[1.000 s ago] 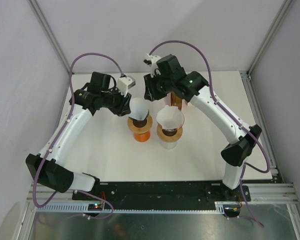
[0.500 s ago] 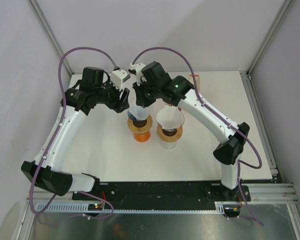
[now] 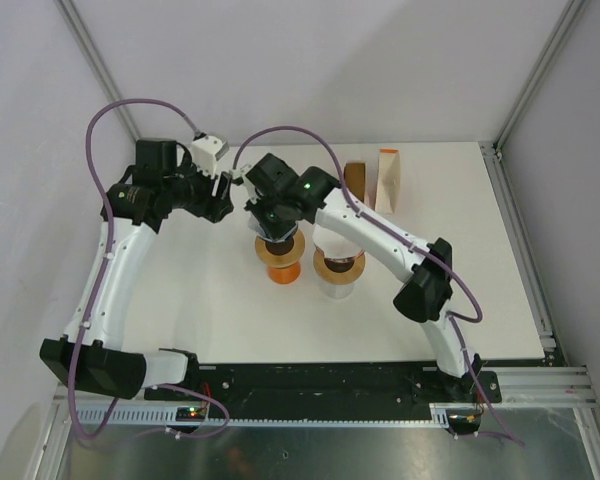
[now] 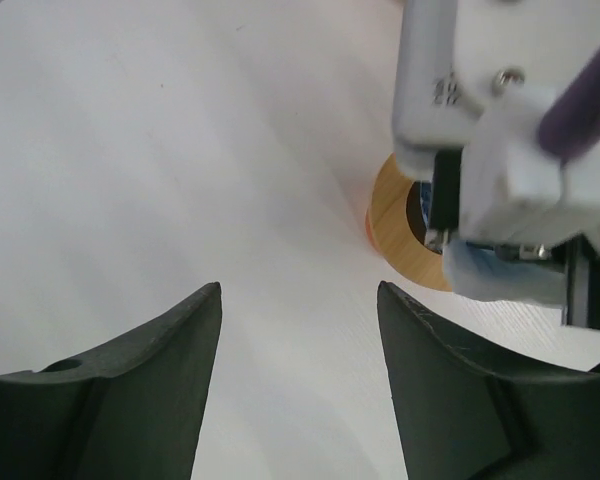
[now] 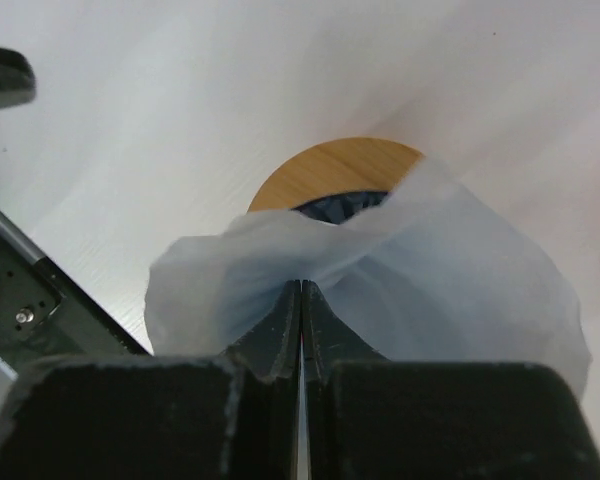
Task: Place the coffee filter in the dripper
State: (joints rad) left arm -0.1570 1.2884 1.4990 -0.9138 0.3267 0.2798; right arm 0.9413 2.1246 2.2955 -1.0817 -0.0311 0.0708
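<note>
A white paper coffee filter (image 5: 420,270) is pinched at its top edge by my right gripper (image 5: 302,285), which is shut on it. It sits in the top of the orange dripper with a wooden rim (image 5: 325,165) and a dark inside. In the top view my right gripper (image 3: 268,220) covers the filter, over that dripper (image 3: 281,262). My left gripper (image 3: 229,196) is open and empty, to the left of the dripper and apart from it. In the left wrist view its jaws (image 4: 299,290) stand wide over bare table, with the dripper's rim (image 4: 398,238) ahead.
A second dripper (image 3: 338,270) with a white filter in it stands just right of the orange one. A brown holder (image 3: 355,179) and a tan and white pack (image 3: 388,179) stand at the back right. My right wrist (image 4: 500,150) is close ahead of the left gripper.
My left gripper has let go of the filter and drawn back to the left. My right arm has swung left over the orange dripper and closed on the filter.
</note>
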